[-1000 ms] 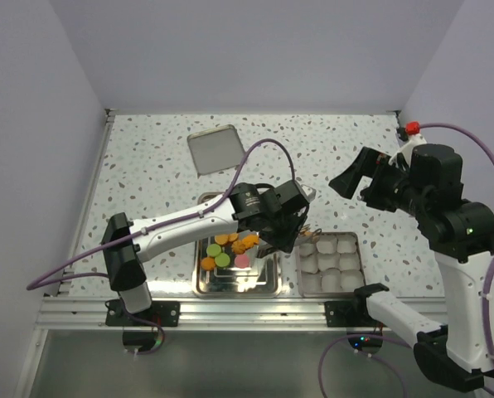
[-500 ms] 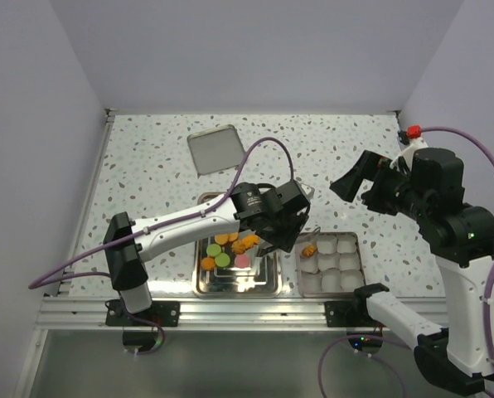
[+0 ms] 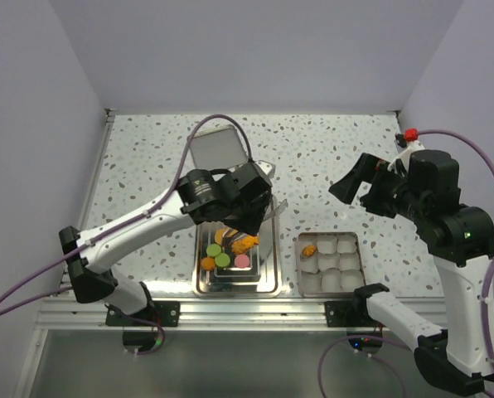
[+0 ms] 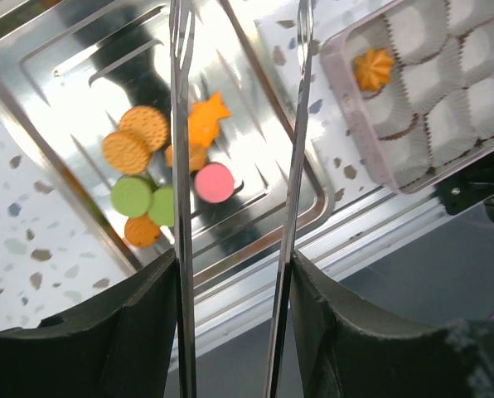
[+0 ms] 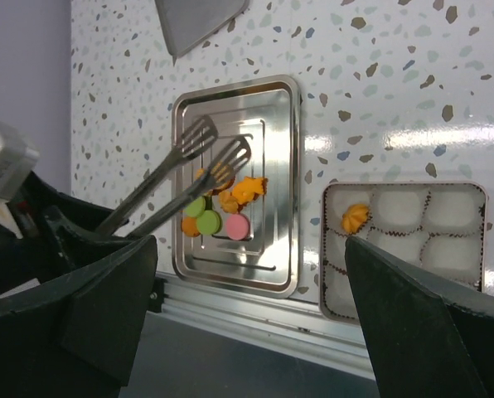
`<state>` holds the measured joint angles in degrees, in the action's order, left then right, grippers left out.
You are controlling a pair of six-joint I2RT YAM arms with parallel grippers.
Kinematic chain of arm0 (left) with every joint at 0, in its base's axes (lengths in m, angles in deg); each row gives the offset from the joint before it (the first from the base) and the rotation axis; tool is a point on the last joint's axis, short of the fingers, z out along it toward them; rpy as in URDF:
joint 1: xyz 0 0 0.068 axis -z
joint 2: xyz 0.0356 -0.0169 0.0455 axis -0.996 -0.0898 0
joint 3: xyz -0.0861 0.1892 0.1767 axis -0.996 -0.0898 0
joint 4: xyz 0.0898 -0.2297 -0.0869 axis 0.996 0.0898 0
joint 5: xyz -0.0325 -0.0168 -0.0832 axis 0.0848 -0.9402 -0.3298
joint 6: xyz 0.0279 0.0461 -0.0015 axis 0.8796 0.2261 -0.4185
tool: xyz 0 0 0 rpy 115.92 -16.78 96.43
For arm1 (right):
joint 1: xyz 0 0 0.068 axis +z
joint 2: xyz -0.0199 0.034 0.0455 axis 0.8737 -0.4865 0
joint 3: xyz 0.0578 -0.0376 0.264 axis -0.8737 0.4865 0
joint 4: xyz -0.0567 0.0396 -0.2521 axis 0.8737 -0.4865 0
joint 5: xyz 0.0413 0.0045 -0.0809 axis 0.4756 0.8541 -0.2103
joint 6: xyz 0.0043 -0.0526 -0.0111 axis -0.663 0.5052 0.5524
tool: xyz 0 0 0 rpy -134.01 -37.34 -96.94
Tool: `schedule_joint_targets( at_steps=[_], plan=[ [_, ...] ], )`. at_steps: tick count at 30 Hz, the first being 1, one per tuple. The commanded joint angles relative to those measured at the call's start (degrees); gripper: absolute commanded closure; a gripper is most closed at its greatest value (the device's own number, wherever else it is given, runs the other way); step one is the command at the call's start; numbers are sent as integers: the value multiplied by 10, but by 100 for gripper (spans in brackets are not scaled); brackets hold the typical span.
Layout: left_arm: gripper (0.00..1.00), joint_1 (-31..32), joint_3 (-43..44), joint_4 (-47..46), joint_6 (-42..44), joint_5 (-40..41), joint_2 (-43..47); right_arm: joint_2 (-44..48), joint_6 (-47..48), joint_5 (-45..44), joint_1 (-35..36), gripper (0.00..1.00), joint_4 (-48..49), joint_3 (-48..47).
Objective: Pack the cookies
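The cookies (image 3: 224, 253) lie in a small heap on the shiny tray (image 3: 262, 280), at 6 o'clock on the speckled table (image 3: 330, 157). Most are orange, two are green and one is pink. They sit near the middle of the tray, with bare metal all round them and the most room toward 12 o'clock.

One more orange cookie (image 4: 373, 68) sits in the tin (image 4: 360, 109) with the white paper cups. It is in the corner cup at 10 o'clock. The tin lies at 3 o'clock from the tray, with only a thin strip of table between them. The near edges of both are just beside the metal rail (image 3: 247, 308) at 6 o'clock.

The left gripper (image 4: 234, 282) holds a pair of tongs (image 4: 181, 124), its jaws pressing on the two long arms. The tong arms stand apart with nothing between them. Their flat ends hang over the far half of the tray, at 12 o'clock from the heap.

The right gripper (image 5: 251, 274) has its jaws wide and holds nothing. It hangs high at 3 o'clock, well apart from the tin.

A flat grey square (image 3: 218, 151) lies at 11 o'clock. The table is open from 12 to 2 o'clock. Pale walls (image 3: 247, 58) close it in at 9, 12 and 3 o'clock.
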<state>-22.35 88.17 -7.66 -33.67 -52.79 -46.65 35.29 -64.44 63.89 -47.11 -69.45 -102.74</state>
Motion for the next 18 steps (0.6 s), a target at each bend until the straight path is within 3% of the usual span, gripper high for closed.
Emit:
schedule_joint_targets(
  at_steps=[1, 9, 18],
  plan=[
    [43, -14, -48, 49, -2, 37, 56, 3, -9, 7, 1, 1, 13, 10],
    [44, -16, -180, 22, -8, 17, 94, -4, -17, 16, 2, 1, 25, 18],
    [44, -16, -198, -20, 16, 0, 75, 0, -27, 18, 1, 1, 28, 34]
  ],
)
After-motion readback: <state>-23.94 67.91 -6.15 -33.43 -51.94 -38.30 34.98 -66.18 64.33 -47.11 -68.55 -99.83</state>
